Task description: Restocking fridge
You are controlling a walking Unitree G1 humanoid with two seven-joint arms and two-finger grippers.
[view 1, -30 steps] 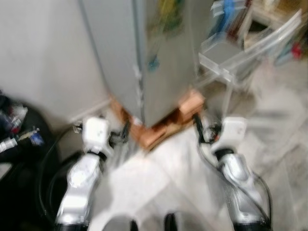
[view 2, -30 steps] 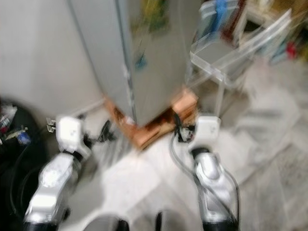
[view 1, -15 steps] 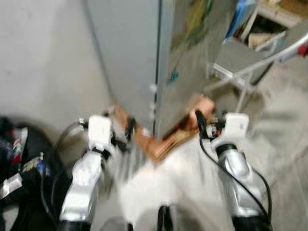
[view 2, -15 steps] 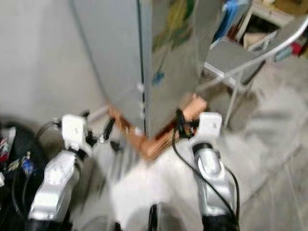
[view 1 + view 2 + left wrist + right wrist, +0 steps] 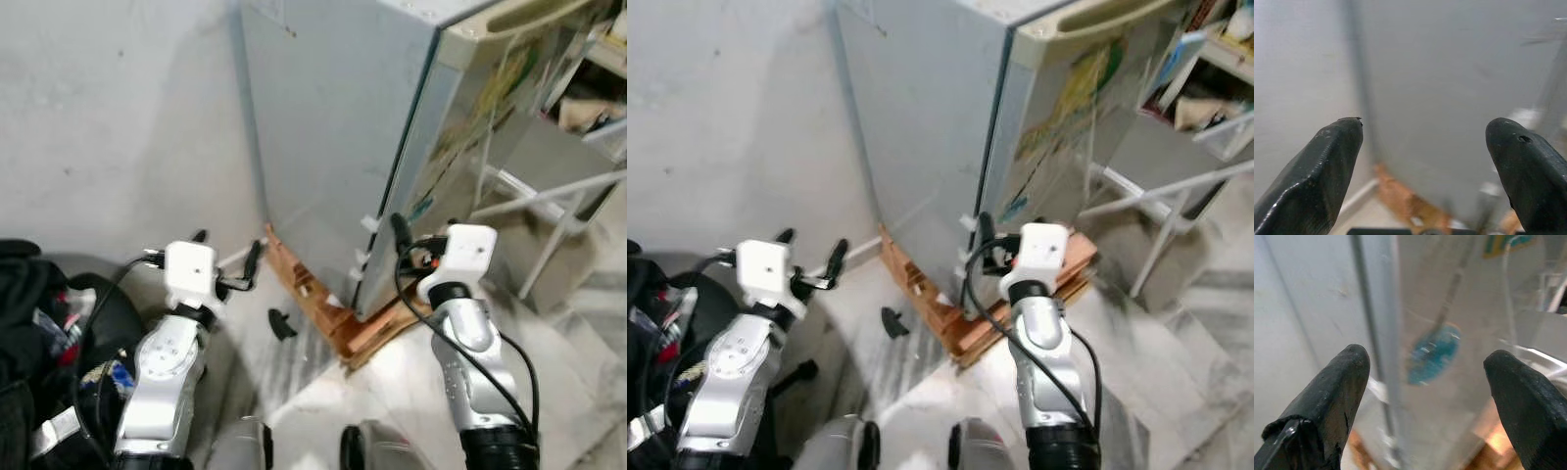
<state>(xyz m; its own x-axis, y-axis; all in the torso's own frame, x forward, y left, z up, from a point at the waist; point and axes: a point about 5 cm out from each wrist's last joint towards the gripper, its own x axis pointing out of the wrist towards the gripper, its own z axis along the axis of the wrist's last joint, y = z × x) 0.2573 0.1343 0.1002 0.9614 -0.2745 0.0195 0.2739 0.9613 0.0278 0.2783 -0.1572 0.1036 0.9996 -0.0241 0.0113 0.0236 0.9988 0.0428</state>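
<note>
Since a second ago the whole view has swung and sharpened, so that's the camera moving with the robot, not the stuff in the room; the fridge [image 5: 333, 147] now sits closer and more square in front, with its corner edge pointing at the robot.

Fridge stands on a wooden pallet [image 5: 328, 313] on the floor [image 5: 588, 372], door shut as far as I can see, with a sticker-covered door face turned toward the robot's right. A folding chair [image 5: 558, 186] is just beside that face, and a black bag [image 5: 59, 323] sits on the floor off to the robot's left, by the wall.

Left tool [image 5: 1422, 147] is released, fingers spread wide, aimed at the fridge's plain side near the bottom corner of the fridge. Right tool [image 5: 1425, 377] is also released and empty, pointing at the front corner edge where the door meets the body.

My read: it's the approach bit, lining up with the door. No groceries held, so can't say if this is before loading or after closing up. Getting at the door would mean finding the handle edge, which probably needs a shuffle to the right.
</note>
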